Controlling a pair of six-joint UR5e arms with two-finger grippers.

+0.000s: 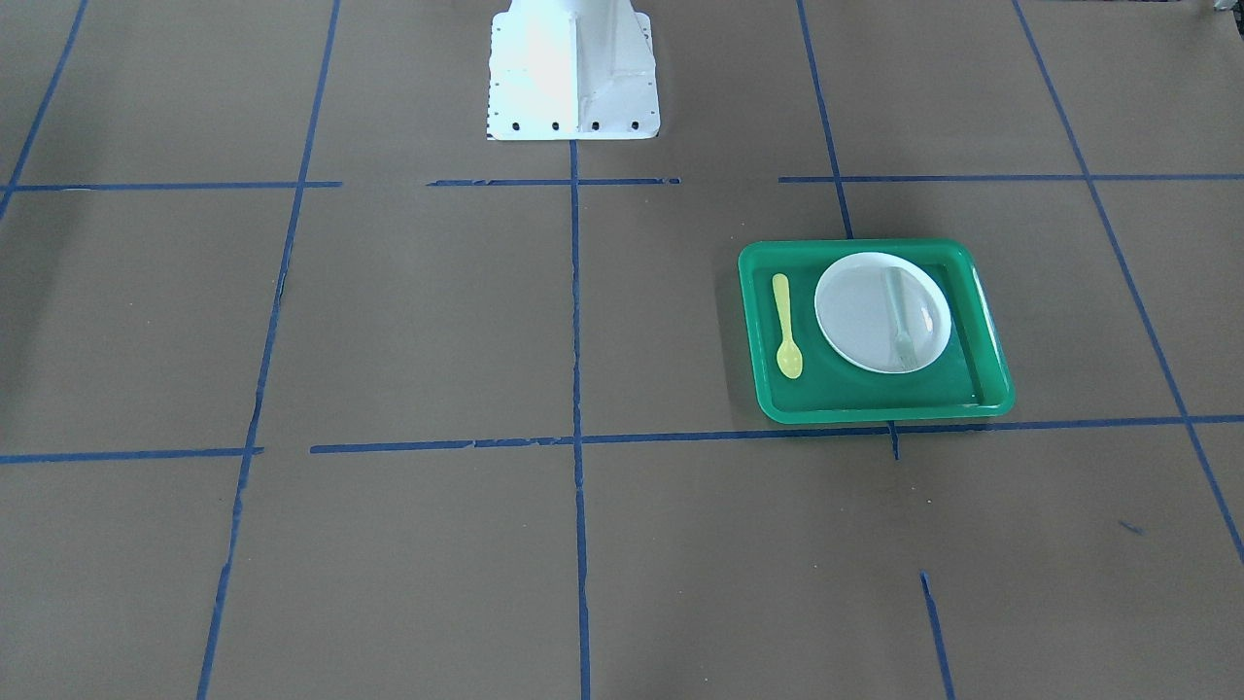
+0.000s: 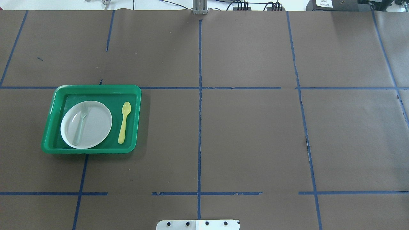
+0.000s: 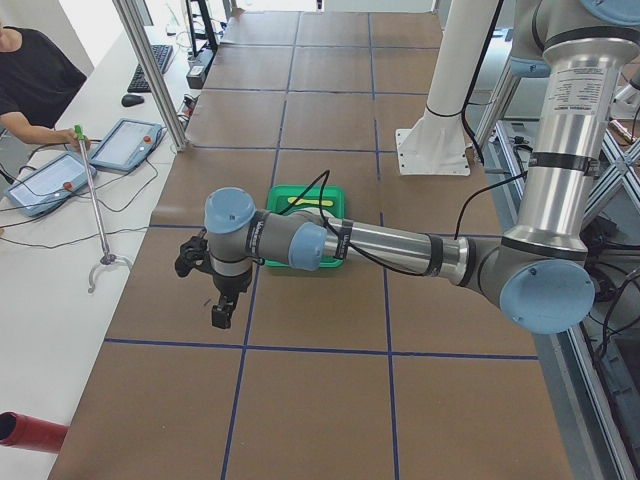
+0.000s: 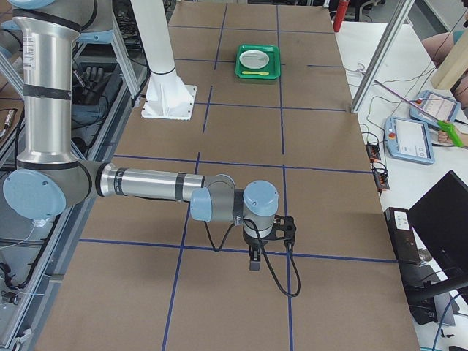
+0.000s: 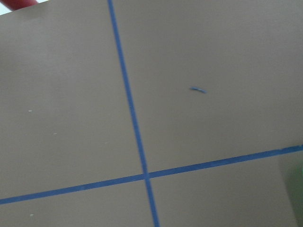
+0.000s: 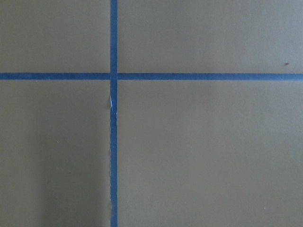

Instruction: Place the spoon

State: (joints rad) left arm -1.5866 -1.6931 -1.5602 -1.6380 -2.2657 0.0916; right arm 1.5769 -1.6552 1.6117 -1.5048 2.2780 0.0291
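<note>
Seen from across the bench [image 1: 408,321], the spoon [image 1: 787,326] lies flat on the floor of the green tray [image 1: 993,321], just beside the white plate [image 1: 855,301] that carries the fork [image 1: 900,326]. Laid parallel like a place setting, it looks already put down. Overhead, the tray's raised rim and glossy plastic stand against matte brown paper [image 2: 249,137] gridded with blue tape [image 2: 199,127]. From the left end, the left hand [image 3: 221,318] hangs fingers-down near the tray; whether apart or together, I cannot tell. From the right end, the right hand [image 4: 254,263] hangs well apart from it, equally unreadable. Both wrist views show mostly paper and tape.
</note>
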